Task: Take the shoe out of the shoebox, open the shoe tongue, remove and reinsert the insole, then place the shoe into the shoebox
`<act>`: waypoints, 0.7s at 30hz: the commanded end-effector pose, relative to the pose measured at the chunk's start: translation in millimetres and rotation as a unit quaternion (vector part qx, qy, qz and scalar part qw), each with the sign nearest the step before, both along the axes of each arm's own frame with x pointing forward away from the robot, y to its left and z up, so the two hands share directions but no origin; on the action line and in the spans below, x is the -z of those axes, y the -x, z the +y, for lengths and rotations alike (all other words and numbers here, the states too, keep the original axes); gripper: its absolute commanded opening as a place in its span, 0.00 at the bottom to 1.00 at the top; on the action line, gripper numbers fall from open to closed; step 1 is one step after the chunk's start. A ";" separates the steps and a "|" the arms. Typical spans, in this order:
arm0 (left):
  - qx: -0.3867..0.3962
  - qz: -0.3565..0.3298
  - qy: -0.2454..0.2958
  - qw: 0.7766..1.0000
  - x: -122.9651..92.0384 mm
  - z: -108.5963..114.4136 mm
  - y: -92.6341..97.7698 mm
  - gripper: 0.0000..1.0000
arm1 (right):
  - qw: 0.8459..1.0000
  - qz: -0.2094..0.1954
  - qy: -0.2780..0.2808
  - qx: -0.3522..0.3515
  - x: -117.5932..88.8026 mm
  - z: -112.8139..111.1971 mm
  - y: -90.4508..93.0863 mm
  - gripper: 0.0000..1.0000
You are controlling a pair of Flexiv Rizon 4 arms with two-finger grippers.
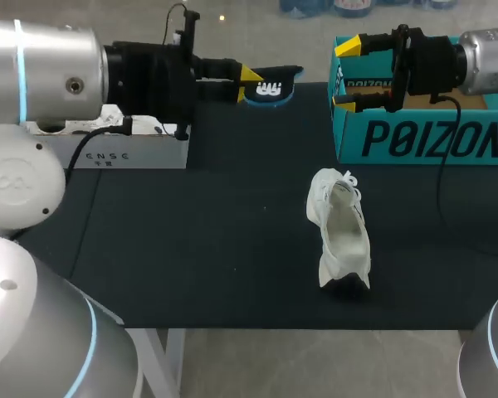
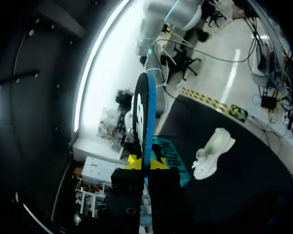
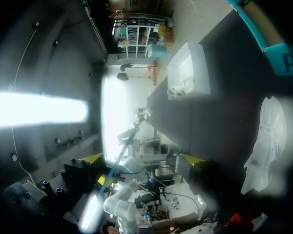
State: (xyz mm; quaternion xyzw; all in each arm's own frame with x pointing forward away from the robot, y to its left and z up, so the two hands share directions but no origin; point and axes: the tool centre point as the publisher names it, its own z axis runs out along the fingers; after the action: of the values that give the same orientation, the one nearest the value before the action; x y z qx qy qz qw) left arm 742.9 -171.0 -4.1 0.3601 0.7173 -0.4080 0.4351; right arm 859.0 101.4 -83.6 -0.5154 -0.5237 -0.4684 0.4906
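A white shoe [image 1: 342, 236] lies on the black mat [image 1: 191, 240], right of centre, opening upward. High over the mat's far side, my left gripper [image 1: 251, 79] is shut on a black insole [image 1: 272, 85] with a blue edge and white print. In the left wrist view the insole [image 2: 144, 112] sticks out edge-on from between the yellow tips of the left gripper [image 2: 145, 163], with the shoe [image 2: 212, 153] lying off to one side. My right gripper [image 1: 347, 73] hangs open and empty in front of the teal shoebox [image 1: 423, 124]. In the right wrist view, the shoe [image 3: 268, 141] lies beside the right gripper [image 3: 142, 159].
The teal shoebox stands open at the back right of the mat. A white box [image 1: 116, 149] sits at the back left, under my left arm. The table's front edge [image 1: 299, 330] runs just below the shoe.
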 end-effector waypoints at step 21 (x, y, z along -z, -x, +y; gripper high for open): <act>0.095 -0.145 0.051 0.984 45.5 -24.0 -12.4 0.00 | 1.000 0.000 0.000 0.000 0.6 0.8 -0.7 1.00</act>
State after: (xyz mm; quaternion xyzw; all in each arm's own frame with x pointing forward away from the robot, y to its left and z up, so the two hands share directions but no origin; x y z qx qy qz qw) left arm 755.8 -181.3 -49.9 0.4599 0.5785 -0.4404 0.5098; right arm 859.0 101.3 -83.6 -0.5154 -0.5237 -0.4684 0.4906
